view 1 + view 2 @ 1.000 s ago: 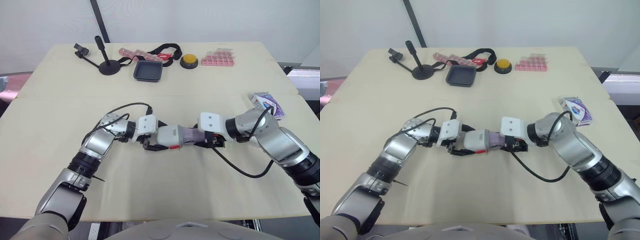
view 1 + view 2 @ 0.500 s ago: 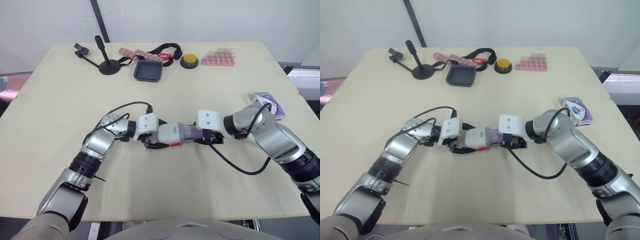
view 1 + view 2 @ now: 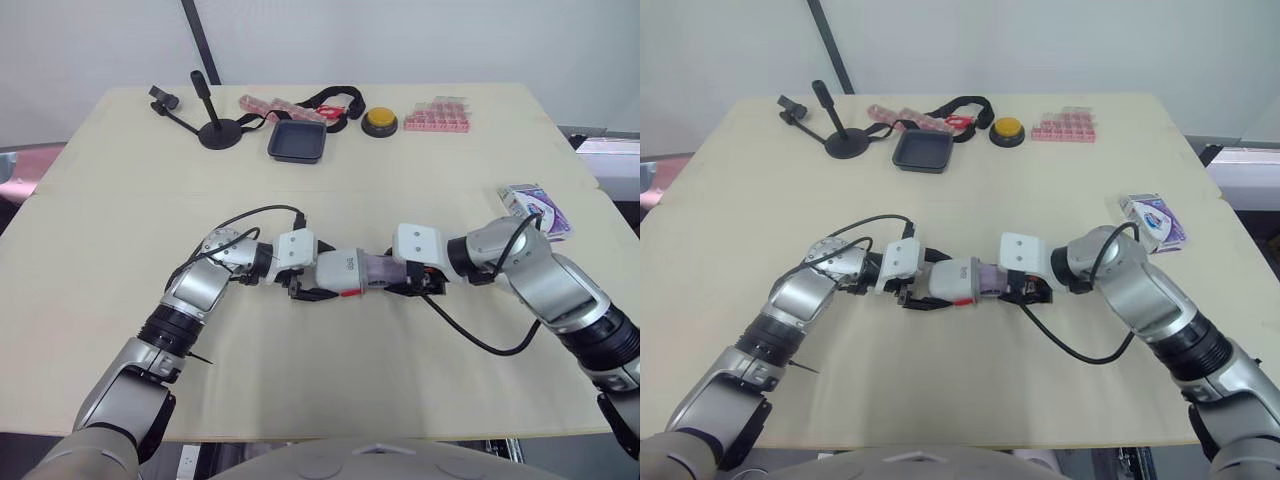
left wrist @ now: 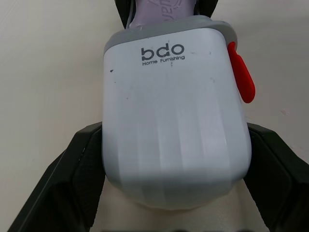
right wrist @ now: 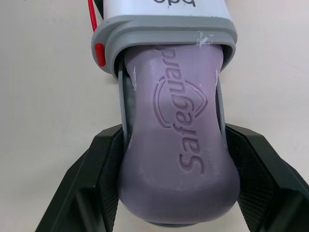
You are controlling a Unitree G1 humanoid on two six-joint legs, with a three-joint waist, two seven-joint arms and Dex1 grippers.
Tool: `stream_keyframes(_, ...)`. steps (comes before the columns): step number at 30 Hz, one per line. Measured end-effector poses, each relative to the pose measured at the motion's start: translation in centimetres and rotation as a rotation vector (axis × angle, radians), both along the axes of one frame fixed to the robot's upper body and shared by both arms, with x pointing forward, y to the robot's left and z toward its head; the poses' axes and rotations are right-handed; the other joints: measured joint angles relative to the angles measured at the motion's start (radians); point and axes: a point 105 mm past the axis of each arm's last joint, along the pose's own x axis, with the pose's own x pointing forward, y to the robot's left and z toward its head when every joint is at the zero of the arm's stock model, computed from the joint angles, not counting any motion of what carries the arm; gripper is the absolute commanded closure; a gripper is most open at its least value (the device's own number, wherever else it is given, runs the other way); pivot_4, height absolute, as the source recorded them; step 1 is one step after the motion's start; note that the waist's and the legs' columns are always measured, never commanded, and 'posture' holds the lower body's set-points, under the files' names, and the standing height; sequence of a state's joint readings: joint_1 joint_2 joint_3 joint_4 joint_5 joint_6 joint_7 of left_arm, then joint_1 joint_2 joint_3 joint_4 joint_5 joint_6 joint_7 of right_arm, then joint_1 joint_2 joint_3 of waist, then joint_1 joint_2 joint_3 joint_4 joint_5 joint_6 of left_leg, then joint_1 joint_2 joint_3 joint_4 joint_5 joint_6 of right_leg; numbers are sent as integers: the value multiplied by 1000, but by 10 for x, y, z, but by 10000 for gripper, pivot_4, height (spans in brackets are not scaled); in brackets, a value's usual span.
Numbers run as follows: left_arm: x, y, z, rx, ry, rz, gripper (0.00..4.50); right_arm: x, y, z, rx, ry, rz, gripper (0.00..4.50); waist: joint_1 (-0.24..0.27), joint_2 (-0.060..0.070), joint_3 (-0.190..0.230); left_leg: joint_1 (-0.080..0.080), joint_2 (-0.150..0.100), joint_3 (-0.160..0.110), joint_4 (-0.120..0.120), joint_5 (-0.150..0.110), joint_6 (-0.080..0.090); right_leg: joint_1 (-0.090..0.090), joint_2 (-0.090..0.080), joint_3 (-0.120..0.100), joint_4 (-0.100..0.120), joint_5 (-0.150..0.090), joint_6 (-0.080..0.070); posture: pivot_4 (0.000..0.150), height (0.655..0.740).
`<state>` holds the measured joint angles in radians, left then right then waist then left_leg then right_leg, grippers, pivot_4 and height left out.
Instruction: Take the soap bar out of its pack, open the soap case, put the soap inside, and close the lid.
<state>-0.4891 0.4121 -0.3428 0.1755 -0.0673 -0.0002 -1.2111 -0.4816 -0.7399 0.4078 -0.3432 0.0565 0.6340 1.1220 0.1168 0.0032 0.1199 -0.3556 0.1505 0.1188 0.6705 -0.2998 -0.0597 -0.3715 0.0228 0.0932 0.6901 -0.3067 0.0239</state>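
So both arms meet mid-table point(image 3: 150, 220): the left gripper point(image 3: 303, 289) is clamped on the sides of the white soap case point(image 4: 176, 121), and the right gripper point(image 5: 176, 135) is squeezing the purple Safeguard soap bar point(image 3: 378, 268). The bar's far end sits partway inside the case's grey rim. The soap pack point(image 3: 533, 207) lies by the table's right edge, well apart

The white soap case point(image 4: 176, 121) carried "bdo" in dark letters, with "Home Furnishing" in smaller type beneath. The purple soap bar point(image 5: 178, 159) bore an embossed "Safeguard". Print on the pack point(image 3: 535, 208) at the right was too small to read.
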Motion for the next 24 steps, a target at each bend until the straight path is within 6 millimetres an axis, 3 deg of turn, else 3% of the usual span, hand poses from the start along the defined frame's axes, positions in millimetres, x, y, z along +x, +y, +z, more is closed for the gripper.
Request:
stream_keyframes(8, -3, -1, -2, 8, -6, -19, 10288, -3, -1, -1, -10, -5, 42, 19219, 1, 0, 0, -3, 0, 0, 1, 0, 0, 0, 0, 1, 1, 0, 0, 1500, 7400)
stream_keyframes(16, -2, -3, 0, -1, -17, -15, 10288, 2, 12, 0, -12, -8, 73, 19219, 0, 0, 0, -3, 0, 0, 5, 0, 0, -3, 1, 1, 5, 0, 0, 1500, 7400)
stream_keyframes(18, -2, -3, 0, -3, -18, -13, 10288, 2, 13, 1, -7, 1, 69, 8682, 1, 0, 0, -3, 1, 0, 5, 0, 0, -4, 1, 1, 6, 0, 0, 1500, 7400)
stream_keyframes(20, -2, -6, 1, -16, -19, -16, 10288, -2, 20, 2, 20, 23, 80, 2405, 2, 0, 0, -3, 1, 0, 6, 0, 0, -4, 1, 2, 6, 0, 0, 1500, 7400)
stream_keyframes(21, -2, -6, 0, -16, -18, -14, 10288, -4, 21, 3, 23, 27, 85, 341, 1, 0, 0, -3, 1, 0, 6, 0, 0, -5, 1, 2, 7, 0, 0, 1500, 7400)
stream_keyframes(24, -3, -7, 0, -17, -20, -17, 10288, -8, 19, 3, 23, 45, 84, 341, 4, 0, 0, -3, 1, 0, 6, 0, 0, -5, 2, 2, 7, 0, 0, 1500, 7400)
